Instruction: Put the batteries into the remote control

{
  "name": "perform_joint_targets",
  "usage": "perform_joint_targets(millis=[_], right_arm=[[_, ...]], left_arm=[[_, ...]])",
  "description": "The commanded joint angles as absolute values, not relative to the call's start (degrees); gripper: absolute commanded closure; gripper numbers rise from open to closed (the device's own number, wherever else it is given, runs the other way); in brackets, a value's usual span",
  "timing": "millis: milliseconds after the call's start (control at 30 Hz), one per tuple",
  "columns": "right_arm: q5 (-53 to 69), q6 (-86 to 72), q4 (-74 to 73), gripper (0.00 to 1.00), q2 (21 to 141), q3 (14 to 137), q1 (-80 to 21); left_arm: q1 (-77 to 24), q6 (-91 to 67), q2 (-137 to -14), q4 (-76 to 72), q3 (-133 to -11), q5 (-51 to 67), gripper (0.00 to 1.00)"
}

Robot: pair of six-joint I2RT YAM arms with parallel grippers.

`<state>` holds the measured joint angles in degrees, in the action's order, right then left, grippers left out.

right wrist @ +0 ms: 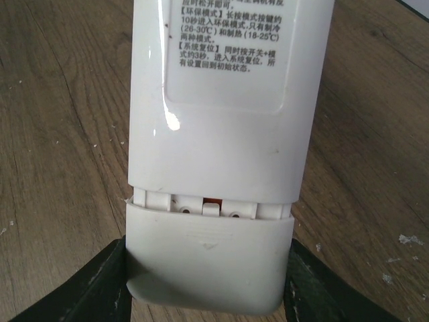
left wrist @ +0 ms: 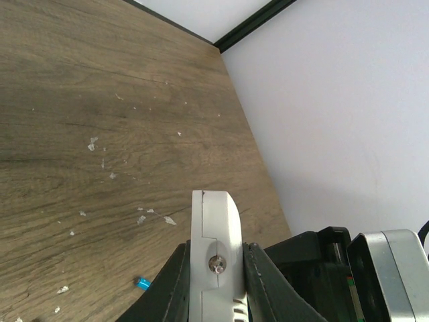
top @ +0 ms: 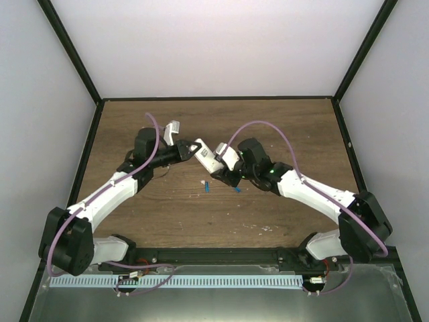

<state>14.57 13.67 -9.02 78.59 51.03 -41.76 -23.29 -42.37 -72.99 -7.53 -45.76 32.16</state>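
White plastic, flat and rectangular, the remote control [right wrist: 214, 121] is held off the brown wood-grain desk [top: 268, 121] between the two arms, back face with its printed label turned to the right wrist camera. Its long axis runs from the left claw [top: 193, 149] towards the right claw [right wrist: 209, 288].

The left claw is closed tight on one narrow end, gripping it edge-on. The right claw stands about half open, its black fingers clamped on either side of the opposite end over the white sliding battery cover [right wrist: 208, 268]. A narrow gap shows at the cover's seam; the compartment appears not yet opened.

Two tiny bright blue cylindrical batteries [top: 207, 186] lie on the desk, just nearer the arm bases than the remote. One [top: 238, 190] rests close under the right claw, the other between the arms. Judgement: the right arm is nearer both, but neither claw is free.
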Motion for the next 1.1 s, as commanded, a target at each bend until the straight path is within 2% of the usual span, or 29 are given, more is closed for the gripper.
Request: perform_joint_targets(millis=[0, 1067], right_arm=[[17.7, 15.9, -17.6, 0.64, 79.5, 51.5, -42.0], [16.6, 15.1, -21.2, 0.59, 78.9, 51.9, -42.0]], left_arm=[[-20.9, -40.2, -71.2, -12.1, -48.6, 25.4, 0.90], [-20.5, -36.5, -71.1, -9.5, -50.3, 21.4, 0.92]])
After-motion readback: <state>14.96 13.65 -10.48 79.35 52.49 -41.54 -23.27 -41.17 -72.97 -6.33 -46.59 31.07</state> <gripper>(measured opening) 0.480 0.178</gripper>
